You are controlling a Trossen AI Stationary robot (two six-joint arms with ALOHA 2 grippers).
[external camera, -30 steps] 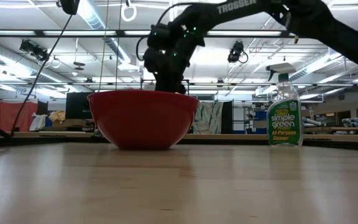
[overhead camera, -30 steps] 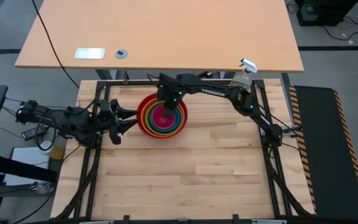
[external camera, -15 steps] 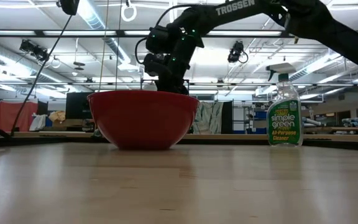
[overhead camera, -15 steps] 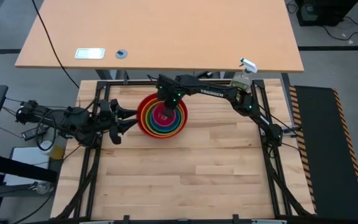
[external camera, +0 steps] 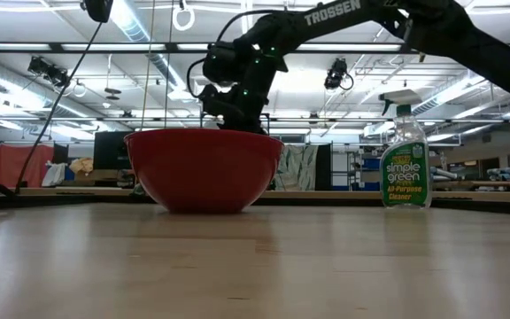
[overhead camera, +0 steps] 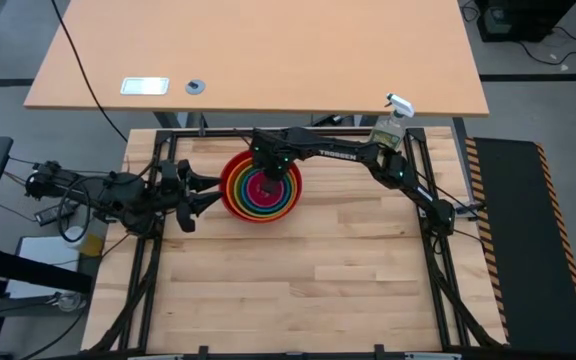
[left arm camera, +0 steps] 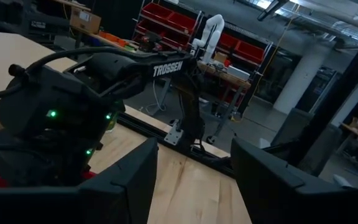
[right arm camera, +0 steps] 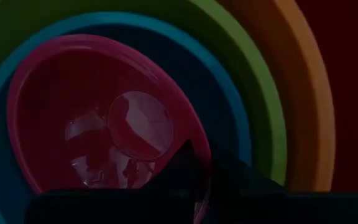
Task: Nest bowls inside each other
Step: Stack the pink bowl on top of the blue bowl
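Note:
The bowls stand nested at the far middle of the table: red [overhead camera: 226,188] outermost, then orange [right arm camera: 303,93], green [right arm camera: 253,74], blue [right arm camera: 225,106] and pink [right arm camera: 73,112] innermost. From the low view only the red bowl [external camera: 204,168] shows, resting on its base. My right gripper [overhead camera: 267,180] reaches steeply down into the stack and is shut on the pink bowl; in the low view its fingers are hidden behind the red rim. My left gripper [overhead camera: 206,193] hovers open and level just left of the red bowl, holding nothing. My right gripper pinches the pink bowl's rim [right arm camera: 199,163] on the side nearest its fingers, one finger inside the bowl and one outside. The fingers come from above, slanting steeply down. The pink bowl sits inside the blue one; whether it rests on it I cannot tell.
A clear spray bottle [overhead camera: 390,122] stands at the table's far right corner, also seen as the spray bottle [external camera: 405,168] right of the red bowl. A second, lighter table [overhead camera: 268,50] lies beyond the far edge. Bare wood [overhead camera: 298,290] fills the near half.
My right gripper has sunk a little deeper into the stack of bowls and tipped more steeply, its wrist swinging away from the table's far edge. The pink bowl has come down with it; the other bowls and my left gripper have kept still.

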